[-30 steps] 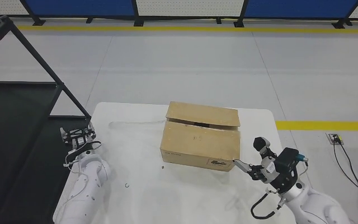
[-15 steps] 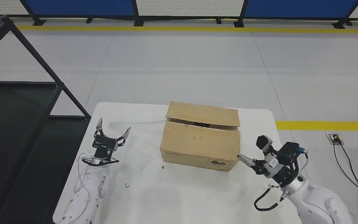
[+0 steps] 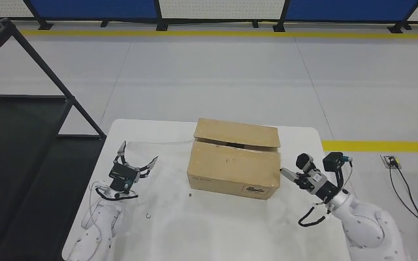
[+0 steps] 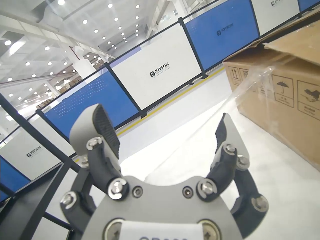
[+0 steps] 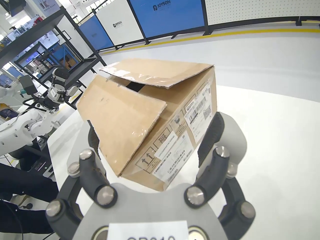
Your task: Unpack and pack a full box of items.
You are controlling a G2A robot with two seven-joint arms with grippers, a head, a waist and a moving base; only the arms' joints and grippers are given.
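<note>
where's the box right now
Top view: the cardboard box sits at the middle of the table, between the left gripper and the right gripper, nearer the right one.

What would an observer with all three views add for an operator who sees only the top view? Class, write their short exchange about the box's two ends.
Operator: What is on the end of the box by the right gripper?
Observer: It carries white labels, plain in the right wrist view.
Operator: And the end facing the left gripper?
Observer: A loose strip of clear tape trails from it in the left wrist view.
</note>
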